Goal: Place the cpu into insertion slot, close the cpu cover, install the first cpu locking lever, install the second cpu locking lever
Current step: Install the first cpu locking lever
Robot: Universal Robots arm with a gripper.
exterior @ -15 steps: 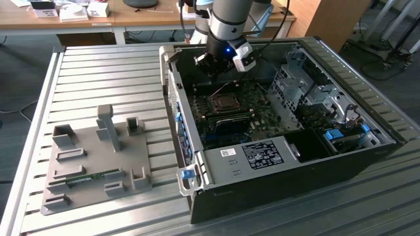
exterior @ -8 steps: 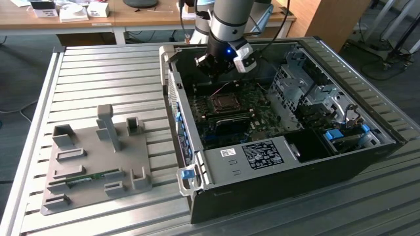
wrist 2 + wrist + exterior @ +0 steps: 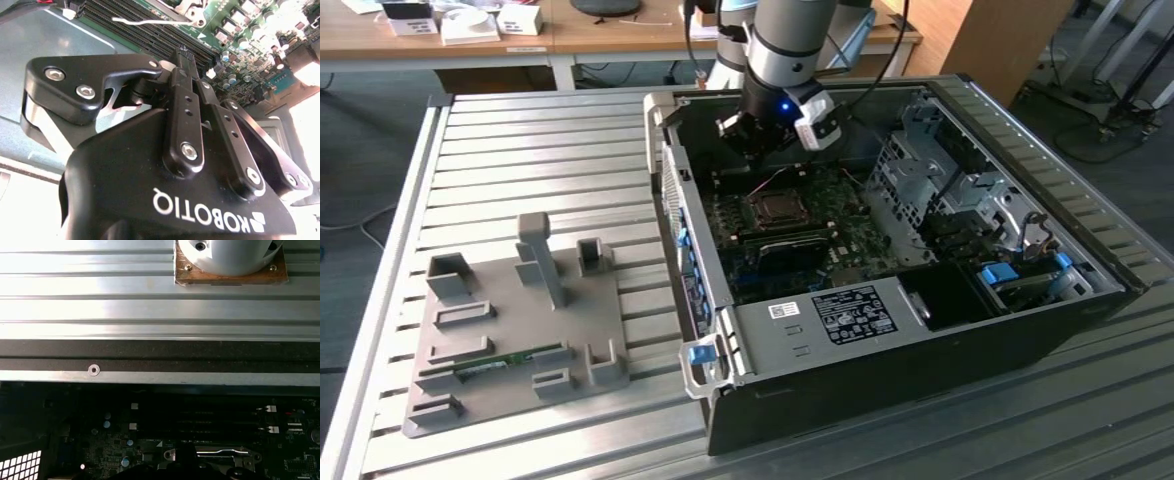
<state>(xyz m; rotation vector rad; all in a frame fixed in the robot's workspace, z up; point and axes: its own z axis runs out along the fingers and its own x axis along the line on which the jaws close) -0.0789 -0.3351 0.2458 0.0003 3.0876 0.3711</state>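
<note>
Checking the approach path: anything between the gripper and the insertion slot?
Nothing visible does. In the exterior view the gripper hangs above the insertion slot inside the open computer case, and the gap between them looks free.

In the exterior view soft, even light falls from above on the ribbed metal surface (image 3: pixel 520 140), giving it a mild sheen with weak shadows, while the inside of the computer case (image 3: pixel 881 390) lies darker and a small blue lamp (image 3: pixel 783 105) glows on the arm. In the second wrist view the black tool (image 3: pixel 182 55) carries pale highlights along its edges, and the area beside the motherboard (image 3: pixel 250 55) burns out to white. In the first wrist view the surface glares almost white, and the motherboard beneath it sinks into deep shadow.
</note>
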